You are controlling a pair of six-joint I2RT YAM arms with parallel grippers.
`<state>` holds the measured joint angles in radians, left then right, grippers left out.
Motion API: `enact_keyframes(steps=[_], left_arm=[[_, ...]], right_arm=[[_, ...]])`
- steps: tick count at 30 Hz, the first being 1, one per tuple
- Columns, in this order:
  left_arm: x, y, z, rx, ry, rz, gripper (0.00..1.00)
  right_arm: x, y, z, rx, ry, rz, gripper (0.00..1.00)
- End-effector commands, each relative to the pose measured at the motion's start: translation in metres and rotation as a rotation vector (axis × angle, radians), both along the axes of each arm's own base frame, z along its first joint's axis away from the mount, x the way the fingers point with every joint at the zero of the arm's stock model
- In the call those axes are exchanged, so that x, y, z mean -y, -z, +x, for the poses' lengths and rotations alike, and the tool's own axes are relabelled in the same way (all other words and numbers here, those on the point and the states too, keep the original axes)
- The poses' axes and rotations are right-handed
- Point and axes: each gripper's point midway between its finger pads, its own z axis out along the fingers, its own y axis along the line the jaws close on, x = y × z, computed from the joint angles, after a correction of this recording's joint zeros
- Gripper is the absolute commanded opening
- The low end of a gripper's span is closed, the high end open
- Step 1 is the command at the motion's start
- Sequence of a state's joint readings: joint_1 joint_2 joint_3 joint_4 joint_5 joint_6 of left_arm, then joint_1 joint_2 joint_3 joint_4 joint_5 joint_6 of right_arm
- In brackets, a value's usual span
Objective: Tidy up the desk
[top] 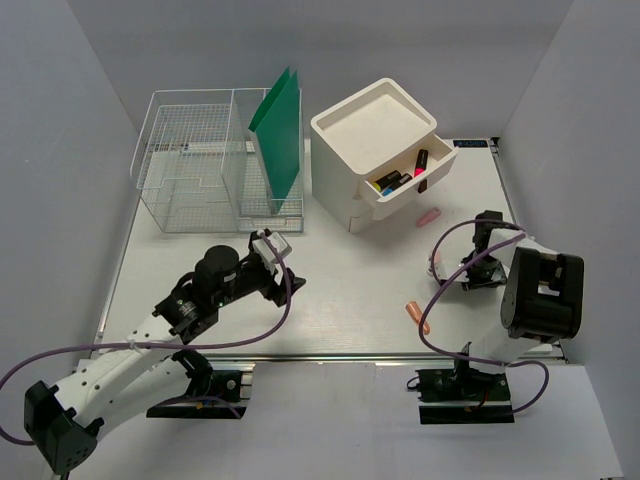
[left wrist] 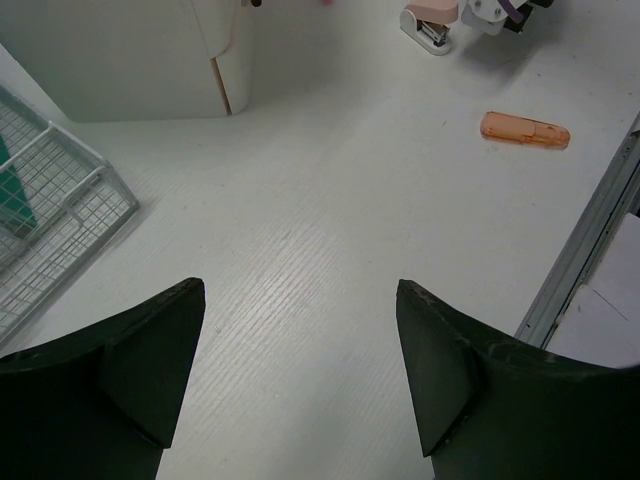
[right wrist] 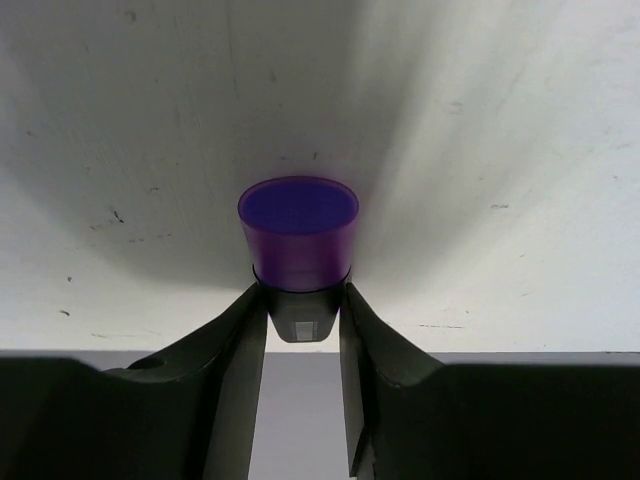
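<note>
The desk [top: 350, 285] is a wide white tabletop with a metal rail [top: 330, 357] along its near edge. My right gripper [top: 487, 228] is at the desk's right side. In the right wrist view it [right wrist: 300, 295] is shut on a dark marker with a purple cap [right wrist: 298, 228], held over a scuffed white surface. My left gripper [top: 276, 250] is open and empty over the middle-left of the desk; in the left wrist view [left wrist: 300, 300] only bare desk [left wrist: 330, 230] lies between its fingers. An orange pen-like piece [top: 416, 314] lies near the front rail and also shows in the left wrist view [left wrist: 525, 130].
A white drawer box [top: 372, 140] stands at the back, its top drawer open with several markers [top: 403, 180] inside. A wire basket [top: 190, 170] with a green folder [top: 280, 130] is at the back left. A pink stapler [top: 437, 262] and a pink eraser [top: 429, 216] lie near the right arm.
</note>
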<state>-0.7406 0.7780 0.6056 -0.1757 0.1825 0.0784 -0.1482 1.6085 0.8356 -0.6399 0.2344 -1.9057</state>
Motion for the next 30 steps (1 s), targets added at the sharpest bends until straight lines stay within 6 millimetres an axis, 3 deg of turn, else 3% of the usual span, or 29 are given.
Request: enact_keyframes(steps=[1, 3, 4, 5, 6, 7, 13, 17, 21, 24, 26, 30], left_arm=[[-0.005, -0.003, 0.000, 0.023, -0.016, -0.021, 0.87], [-0.006, -0.005, -0.001, 0.032, -0.019, -0.032, 0.87], [-0.006, -0.002, -0.002, 0.029, -0.018, -0.030, 0.87], [-0.006, -0.005, -0.002, 0.040, -0.018, -0.040, 0.87], [-0.006, -0.004, -0.003, 0.038, -0.017, -0.041, 0.87], [-0.006, -0.004, -0.003, 0.040, -0.013, -0.041, 0.87], [-0.010, -0.014, -0.002, 0.071, -0.031, -0.058, 0.87], [-0.011, -0.017, -0.005, 0.081, -0.027, -0.066, 0.87], [-0.012, -0.019, -0.006, 0.084, -0.027, -0.069, 0.87], [-0.013, -0.022, -0.007, 0.092, -0.027, -0.076, 0.87], [-0.014, -0.023, -0.007, 0.096, -0.030, -0.079, 0.87], [-0.015, -0.025, -0.008, 0.104, -0.030, -0.080, 0.87]], right_arm=[[-0.028, 0.009, -0.012, -0.023, 0.054, 0.167, 0.09], [-0.040, -0.005, -0.009, -0.011, 0.090, 0.238, 0.00], [-0.046, -0.030, 0.013, 0.066, 0.128, 0.293, 0.00], [-0.059, -0.044, 0.023, 0.094, 0.143, 0.373, 0.00], [-0.067, -0.058, 0.017, 0.067, 0.168, 0.420, 0.00], [-0.070, -0.095, 0.038, 0.157, 0.183, 0.456, 0.00], [-0.129, -0.208, 0.050, 0.388, 0.095, 0.766, 0.00], [-0.157, -0.261, 0.067, 0.560, 0.070, 0.922, 0.00], [-0.174, -0.315, 0.099, 0.777, -0.030, 0.958, 0.00], [-0.185, -0.336, 0.113, 0.827, -0.123, 0.939, 0.00], [-0.204, -0.340, 0.119, 0.824, -0.191, 0.926, 0.00], [-0.221, -0.345, 0.136, 0.852, -0.262, 0.892, 0.00]])
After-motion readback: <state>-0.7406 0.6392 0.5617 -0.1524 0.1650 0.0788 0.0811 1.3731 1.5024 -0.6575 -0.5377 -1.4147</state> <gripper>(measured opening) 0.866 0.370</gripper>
